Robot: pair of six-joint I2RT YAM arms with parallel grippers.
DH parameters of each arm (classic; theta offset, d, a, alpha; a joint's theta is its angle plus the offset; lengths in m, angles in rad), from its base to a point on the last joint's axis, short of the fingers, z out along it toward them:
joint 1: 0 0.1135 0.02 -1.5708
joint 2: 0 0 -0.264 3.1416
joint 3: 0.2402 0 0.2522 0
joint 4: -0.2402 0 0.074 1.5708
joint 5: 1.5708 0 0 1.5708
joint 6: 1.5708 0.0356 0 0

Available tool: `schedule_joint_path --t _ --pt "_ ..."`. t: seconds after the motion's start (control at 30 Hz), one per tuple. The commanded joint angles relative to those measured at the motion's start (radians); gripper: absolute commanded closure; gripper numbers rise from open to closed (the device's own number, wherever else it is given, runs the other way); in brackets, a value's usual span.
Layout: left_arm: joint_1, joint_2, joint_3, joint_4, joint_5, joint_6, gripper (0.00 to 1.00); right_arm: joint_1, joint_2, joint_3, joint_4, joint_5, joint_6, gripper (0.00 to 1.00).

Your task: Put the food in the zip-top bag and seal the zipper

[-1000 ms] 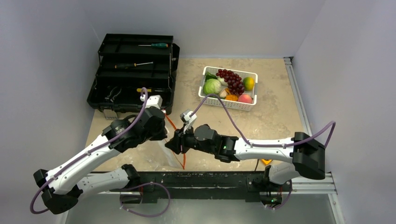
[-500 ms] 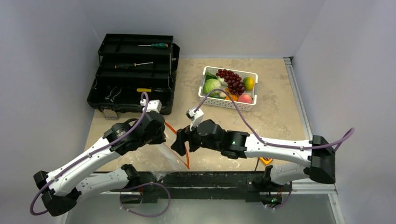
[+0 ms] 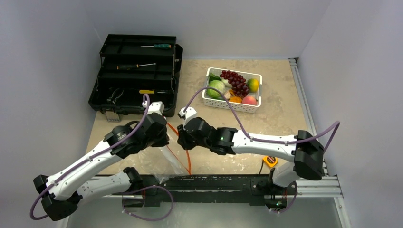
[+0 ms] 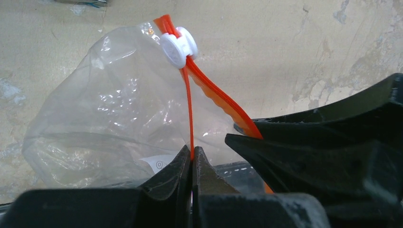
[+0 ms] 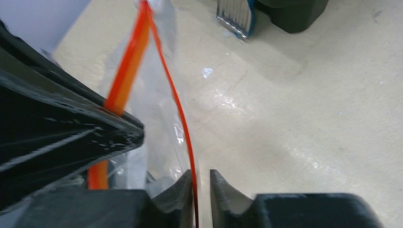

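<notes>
The clear, crinkly plastic zip-top bag (image 3: 172, 159) sits close to the table's (image 3: 280, 118) near edge, a little left of its middle, between the two arms. Its zipper (image 4: 214, 97), a thin orange-red strip along the mouth, is parted into two sides, and a small white round slider (image 4: 178, 46) sits at the far end.

The left gripper (image 4: 191, 156) has its jaws pressed together on one side of the strip. The right gripper (image 5: 199, 178) has the other side running between its jaws. They stand a little apart, and the strip lies against one finger (image 5: 183, 187) without being clamped.

The food is all in the white perforated plastic basket (image 3: 233, 108) toward the far edge, right of the middle, well apart from the bag. It includes a green cabbage (image 3: 216, 89), dark purple grapes (image 3: 236, 80), a yellow lemon (image 3: 253, 84) and a pink peach (image 3: 249, 100).

A black, open, tiered toolbox (image 3: 135, 76) fills the far left corner, with a green-handled screwdriver (image 3: 157, 46) on its top tray.
</notes>
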Motion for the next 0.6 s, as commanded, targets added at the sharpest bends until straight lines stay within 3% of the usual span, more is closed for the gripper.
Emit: schedule_joint_path --t 0.0,0.03,0.2,0.4,0.43,0.5,0.57 --pt "-0.002 -0.016 0.019 0.017 0.009 -0.025 1.00 0.004 -0.015 0.024 0.006 0.060 0.003 0.95" --pt "-0.002 -0.017 0.016 0.018 0.013 -0.026 1.00 0.004 -0.027 0.012 0.026 0.054 0.009 1.00" --pt "-0.003 0.000 -0.014 0.061 0.087 -0.024 0.84 0.004 -0.050 -0.015 0.113 0.007 0.034 1.00" --pt "-0.003 -0.024 -0.087 0.122 0.157 -0.037 0.76 0.004 -0.044 0.004 0.102 0.013 0.050 1.00" --pt "-0.003 -0.040 -0.092 0.119 0.153 -0.034 0.79 0.004 -0.045 0.003 0.101 0.019 0.046 1.00" --pt "-0.003 -0.062 -0.086 0.094 0.129 -0.024 0.97 0.004 -0.045 0.001 0.091 0.037 0.032 1.00" --pt "-0.004 -0.077 -0.056 0.021 0.064 -0.002 1.00 -0.002 -0.042 0.002 0.070 0.062 0.014 1.00"
